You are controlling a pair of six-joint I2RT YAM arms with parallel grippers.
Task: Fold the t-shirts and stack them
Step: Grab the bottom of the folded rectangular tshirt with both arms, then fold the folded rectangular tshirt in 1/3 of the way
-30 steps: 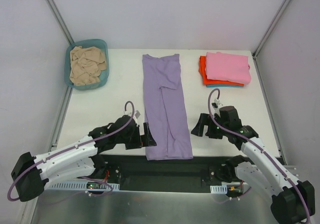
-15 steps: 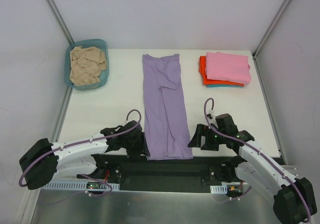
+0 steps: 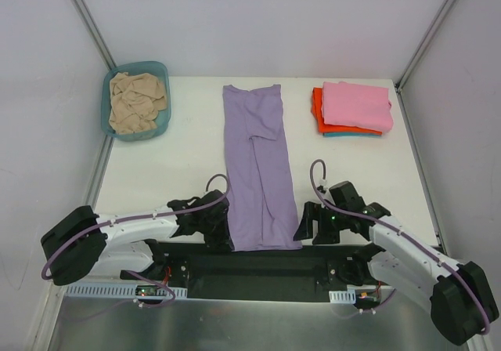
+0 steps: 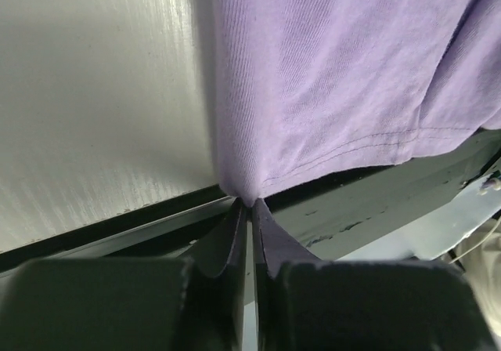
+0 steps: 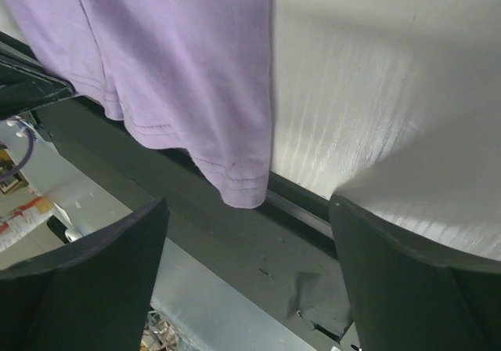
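A lavender t-shirt (image 3: 258, 171) lies folded lengthwise in a long strip down the middle of the white table, its hem hanging over the near edge. My left gripper (image 3: 227, 237) is shut on the near left hem corner of the lavender t-shirt (image 4: 313, 92); the left wrist view shows cloth pinched between the tips. My right gripper (image 3: 304, 227) stands open beside the near right hem corner (image 5: 244, 186), which hangs between its spread fingers (image 5: 102, 280) untouched. A folded stack with a pink t-shirt (image 3: 357, 104) on orange-red and teal ones sits at the back right.
A teal basin (image 3: 136, 100) at the back left holds a crumpled beige t-shirt (image 3: 135, 102). The table's near edge with a dark rail (image 5: 258, 241) runs just under both grippers. Metal frame posts rise at the back corners.
The left gripper moved nearer onto the shirt's near left corner and shut on it. The right gripper moved left and nearer toward the near right corner, staying open.
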